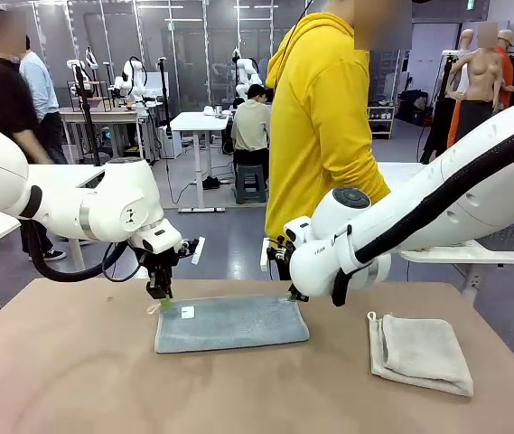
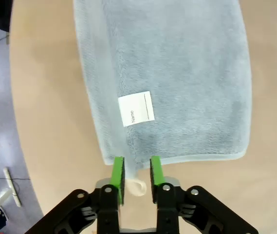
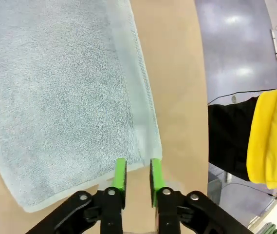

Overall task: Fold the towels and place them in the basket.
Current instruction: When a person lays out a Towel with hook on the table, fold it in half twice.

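Blue towel (image 1: 231, 324) lies flat in the middle of the tabletop (image 1: 238, 393), folded into a long strip, with its white label (image 1: 187, 312) face up near the left end. Left pincer (image 1: 160, 292) is down at the strip's far left corner, and right pincer (image 1: 294, 294) is down at the far right corner, one arm at each end.

On the left wrist view, the left pincer (image 2: 136, 161) is released. Its green pads (image 2: 118, 171) stand apart with the towel's corner edge at their tips, and a small pale loop (image 2: 137, 186) sits in the gap between them. The label (image 2: 136, 108) reads "Name:".

Over to the right wrist view: the right pincer (image 3: 137, 162) is released too, pads (image 3: 120, 174) apart, bare tabletop showing between them. The blue towel's (image 3: 55, 97) hemmed corner lies just at the fingertips, not squeezed.

Cream towel (image 1: 424, 353) sits folded on the right side of the tabletop, well apart from the blue one and from both pincers. A person in a yellow hoodie (image 1: 320, 117) stands at the far edge, behind the right arm.
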`<state>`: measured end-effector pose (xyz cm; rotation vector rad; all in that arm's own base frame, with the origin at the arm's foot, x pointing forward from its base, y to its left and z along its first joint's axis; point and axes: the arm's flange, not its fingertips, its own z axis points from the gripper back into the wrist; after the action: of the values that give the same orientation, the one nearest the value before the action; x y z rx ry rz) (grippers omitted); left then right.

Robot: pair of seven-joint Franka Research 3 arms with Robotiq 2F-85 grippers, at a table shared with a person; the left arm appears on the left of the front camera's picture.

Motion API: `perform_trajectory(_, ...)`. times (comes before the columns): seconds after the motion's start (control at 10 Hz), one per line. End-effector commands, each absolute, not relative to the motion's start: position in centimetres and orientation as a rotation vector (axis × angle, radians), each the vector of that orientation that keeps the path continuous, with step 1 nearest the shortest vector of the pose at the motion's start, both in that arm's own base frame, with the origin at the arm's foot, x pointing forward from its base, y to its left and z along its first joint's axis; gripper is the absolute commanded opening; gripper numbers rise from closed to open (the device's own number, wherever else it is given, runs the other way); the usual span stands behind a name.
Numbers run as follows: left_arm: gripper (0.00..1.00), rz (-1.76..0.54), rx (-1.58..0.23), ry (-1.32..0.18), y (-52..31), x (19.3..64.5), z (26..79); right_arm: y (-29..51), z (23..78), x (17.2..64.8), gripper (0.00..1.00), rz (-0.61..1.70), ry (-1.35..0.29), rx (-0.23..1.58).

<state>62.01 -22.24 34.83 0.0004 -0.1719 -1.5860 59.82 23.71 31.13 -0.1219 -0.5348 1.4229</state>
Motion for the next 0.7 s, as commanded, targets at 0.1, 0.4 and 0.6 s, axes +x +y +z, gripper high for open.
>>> perform_trajectory(0.1, 0.92, -1.588, 0.042, -0.240, -21.4, 61.2, 34.5, 23.8, 30.7, 59.0, 0.79, 1.398, -0.584, -0.178)
perform_trajectory(0.4, 1.00, -1.559, -0.002, -0.252, -21.0, 60.0, 35.8, 23.7, 31.9, 58.6, 1.00, 1.359, -0.551, -0.155)
perform_trajectory(0.6, 1.00, -1.507, -0.073, -0.258, -20.6, 58.4, 37.2, 23.6, 33.8, 58.2, 1.00, 1.274, -0.547, -0.109)
